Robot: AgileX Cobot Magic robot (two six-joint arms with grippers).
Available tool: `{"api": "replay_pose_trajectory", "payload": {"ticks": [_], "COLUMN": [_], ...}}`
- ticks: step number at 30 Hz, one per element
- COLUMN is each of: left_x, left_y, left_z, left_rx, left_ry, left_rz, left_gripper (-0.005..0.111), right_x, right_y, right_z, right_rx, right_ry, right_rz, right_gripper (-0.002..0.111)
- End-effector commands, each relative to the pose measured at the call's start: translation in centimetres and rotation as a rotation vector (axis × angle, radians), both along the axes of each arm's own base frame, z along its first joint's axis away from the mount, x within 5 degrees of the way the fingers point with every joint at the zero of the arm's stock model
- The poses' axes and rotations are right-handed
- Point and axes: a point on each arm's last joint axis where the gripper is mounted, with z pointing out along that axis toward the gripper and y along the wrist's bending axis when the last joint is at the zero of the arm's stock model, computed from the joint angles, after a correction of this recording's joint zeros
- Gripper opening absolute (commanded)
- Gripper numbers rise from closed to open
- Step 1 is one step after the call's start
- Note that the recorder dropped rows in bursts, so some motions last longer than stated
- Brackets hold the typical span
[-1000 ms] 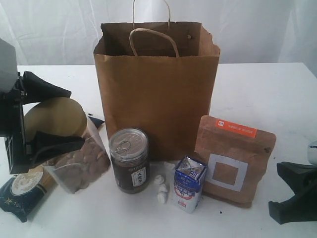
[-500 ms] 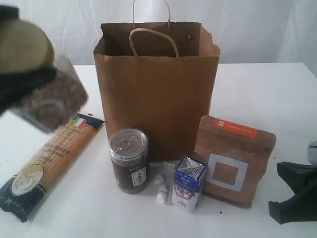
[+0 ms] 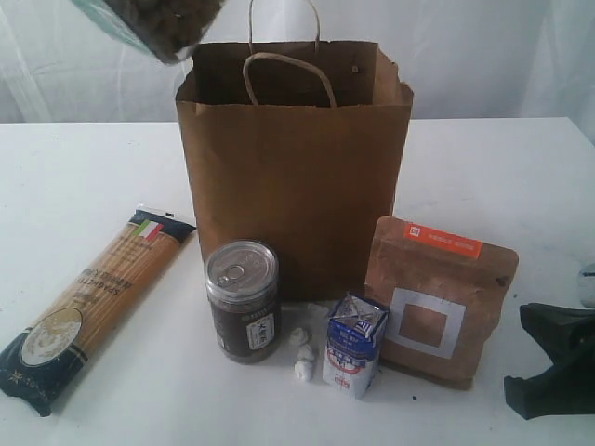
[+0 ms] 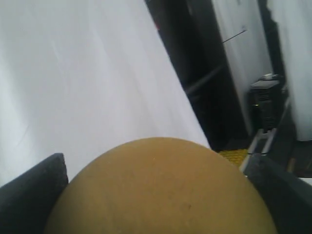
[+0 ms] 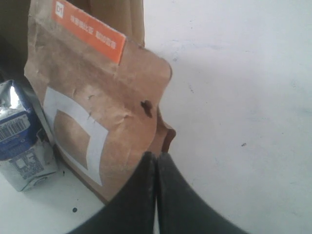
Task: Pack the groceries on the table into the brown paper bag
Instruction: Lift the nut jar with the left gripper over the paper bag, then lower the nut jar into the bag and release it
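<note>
The tan-lidded clear jar (image 3: 158, 23), full of brown nuts, hangs at the top left of the exterior view, above and left of the brown paper bag (image 3: 293, 158). Its tan lid (image 4: 161, 170) fills the left wrist view between the dark fingers (image 4: 36, 187) of my left gripper (image 4: 156, 204), which holds it. On the table (image 3: 483, 167) are the long spaghetti packet (image 3: 88, 302), dark can (image 3: 244, 302), blue-white mini carton (image 3: 354, 344) and brown pouch (image 3: 437, 302). My right gripper (image 5: 156, 157) rests shut and empty beside the pouch (image 5: 97, 102).
The bag stands open-topped at the middle back with its two loop handles (image 3: 288, 70) up. A few small white lumps (image 3: 303, 353) lie between the can and the carton. The right gripper (image 3: 558, 367) sits at the table's front right.
My left gripper has lifted the jar from the table's left side up and to the right, toward the bag's top. The spaghetti packet is uncovered. The right arm has stayed still.
</note>
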Motion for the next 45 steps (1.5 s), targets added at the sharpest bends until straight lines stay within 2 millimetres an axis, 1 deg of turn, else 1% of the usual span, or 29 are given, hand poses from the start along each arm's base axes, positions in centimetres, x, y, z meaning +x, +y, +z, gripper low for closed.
{"api": "replay_pose_trajectory", "payload": {"ticks": [1,6,9,12,17,27,41,45], "left_x": [1.5,3.3,4.4,5.4,6.4,7.5,9.3,9.3], "left_y": [-1.0,-1.7,-2.0,-2.3,-2.5,-2.7,-2.9,-3.7], "left_z": [1.2,1.1,0.3,-0.9,-2.5,-3.7,-5.7,-6.1], "left_rx": [-0.057,-0.052,-0.050,-0.046,-0.041,-0.022,-0.030,-0.023], "left_ry": [-0.003,-0.014,0.001,0.017,0.019,-0.017,0.046,0.033], "left_rz": [-0.169,-0.307,-0.364,-0.420,-0.489,-0.472,-0.471,-0.490], "left_gripper": [0.000,0.000,0.000,0.000,0.000,0.000,0.000,0.000], "right_x": [-0.1,-0.1,-0.1,-0.1,-0.1,-0.1,-0.1,-0.1], "right_y": [0.0,0.0,0.0,0.0,0.0,0.0,0.0,0.0], "right_z": [0.0,0.0,0.0,0.0,0.0,0.0,0.0,0.0], "right_rx": [0.046,0.052,0.052,0.052,0.052,0.055,0.055,0.055], "right_ry": [0.007,0.009,0.009,0.009,0.009,0.010,0.010,0.010], "right_rz": [-0.019,-0.022,-0.022,-0.022,-0.022,-0.024,-0.024,-0.024], "right_gripper": [0.000,0.000,0.000,0.000,0.000,0.000,0.000,0.000]}}
